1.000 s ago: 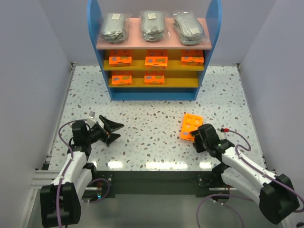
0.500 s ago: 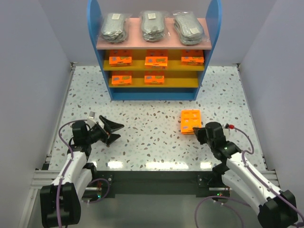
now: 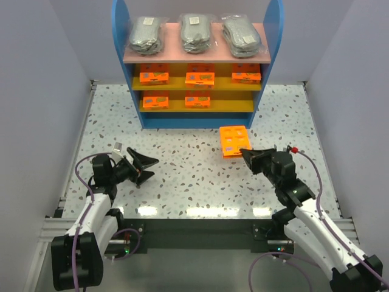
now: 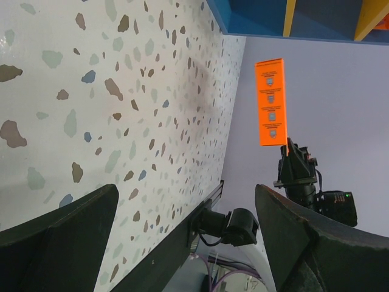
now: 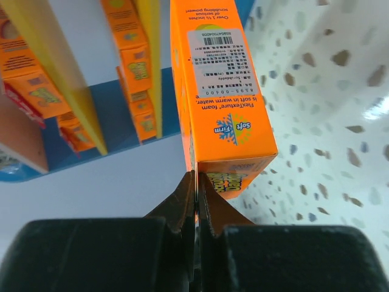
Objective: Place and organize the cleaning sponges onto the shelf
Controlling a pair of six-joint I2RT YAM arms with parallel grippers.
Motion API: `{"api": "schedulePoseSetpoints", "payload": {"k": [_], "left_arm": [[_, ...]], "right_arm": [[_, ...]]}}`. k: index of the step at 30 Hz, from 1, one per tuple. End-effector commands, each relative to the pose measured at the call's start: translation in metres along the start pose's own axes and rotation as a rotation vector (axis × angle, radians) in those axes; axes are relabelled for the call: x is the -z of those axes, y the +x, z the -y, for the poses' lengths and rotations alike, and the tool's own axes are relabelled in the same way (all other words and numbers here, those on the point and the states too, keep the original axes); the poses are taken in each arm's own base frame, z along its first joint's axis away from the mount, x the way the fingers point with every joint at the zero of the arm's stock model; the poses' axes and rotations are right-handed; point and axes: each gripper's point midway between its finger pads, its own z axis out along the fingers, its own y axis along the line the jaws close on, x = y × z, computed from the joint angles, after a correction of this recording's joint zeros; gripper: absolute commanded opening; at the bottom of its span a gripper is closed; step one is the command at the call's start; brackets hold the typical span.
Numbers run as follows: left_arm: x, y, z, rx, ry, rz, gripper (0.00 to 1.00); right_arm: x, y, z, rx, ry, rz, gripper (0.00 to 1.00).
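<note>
My right gripper point(image 3: 244, 152) point(image 5: 196, 182) is shut on the near edge of an orange sponge packet point(image 3: 234, 140) point(image 5: 222, 91) and holds it off the table, in front of the shelf's point(image 3: 135, 109) right half. In the left wrist view the same packet point(image 4: 270, 102) hangs clear of the tabletop. Three bags of grey scrub pads point(image 3: 196, 33) lie on the pink top board. The upper yellow board carries three orange packets point(image 3: 200, 78), the lower one two point(image 3: 197, 101). My left gripper point(image 3: 149, 169) point(image 4: 188, 243) stands open near the table's front left, with nothing between its fingers.
The speckled table point(image 3: 182, 152) is walled in on the left, right and back. The lower yellow board's right end point(image 3: 240, 104) has no packet on it. A metal rail point(image 3: 194, 213) runs along the near edge between the arm bases.
My right gripper has shut on the orange packet, lifted it and carried it up and left toward the shelf. The left arm has not moved.
</note>
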Motion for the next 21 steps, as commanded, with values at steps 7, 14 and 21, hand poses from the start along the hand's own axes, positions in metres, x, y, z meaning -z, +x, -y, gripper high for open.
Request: {"api": "schedulePoseSetpoints", "payload": {"k": [7, 14, 21], "left_arm": [[0.003, -0.003, 0.016, -0.044, 0.055, 0.001, 1.00], [0.003, -0.003, 0.016, -0.042, 0.053, 0.000, 1.00], [0.003, -0.004, 0.017, -0.040, 0.054, 0.004, 1.00]], "right_arm": [[-0.007, 0.004, -0.126, 0.028, -0.319, -0.004, 0.00], [-0.022, -0.016, -0.153, 0.028, -0.342, 0.062, 0.00], [-0.059, -0.043, -0.156, 0.021, -0.294, 0.084, 0.00]]}}
